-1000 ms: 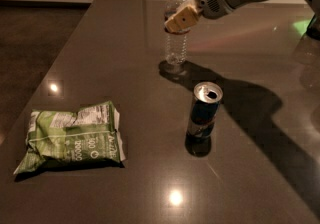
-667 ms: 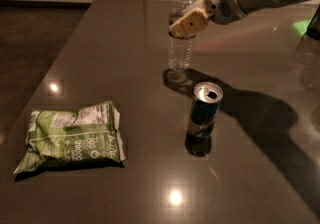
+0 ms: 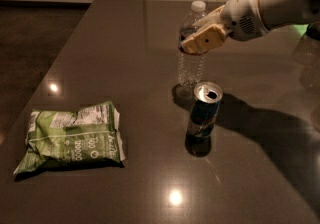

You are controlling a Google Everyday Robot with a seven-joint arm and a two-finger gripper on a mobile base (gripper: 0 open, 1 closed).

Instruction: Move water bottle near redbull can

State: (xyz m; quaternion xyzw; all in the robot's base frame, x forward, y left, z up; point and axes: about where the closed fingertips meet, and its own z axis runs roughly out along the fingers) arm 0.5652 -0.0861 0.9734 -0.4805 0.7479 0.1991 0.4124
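The water bottle (image 3: 190, 70) is clear and ribbed with a white cap. It stands upright just behind the redbull can (image 3: 204, 110), a little to the can's left, with a small gap between them. The can is slim, dark blue and silver, and upright with its tab hole showing. My gripper (image 3: 195, 43) reaches in from the upper right and is shut on the bottle around its label band. A tan finger (image 3: 204, 39) covers the label. I cannot tell whether the bottle's base touches the table.
A green and white snack bag (image 3: 72, 138) lies flat at the front left of the dark table (image 3: 125, 43). The table's left edge runs diagonally, with dark floor beyond it. My white arm (image 3: 270, 5) spans the upper right.
My gripper has carried the water bottle toward the front and right, from farther back on the table to just behind the can. The can and the bag have not moved.
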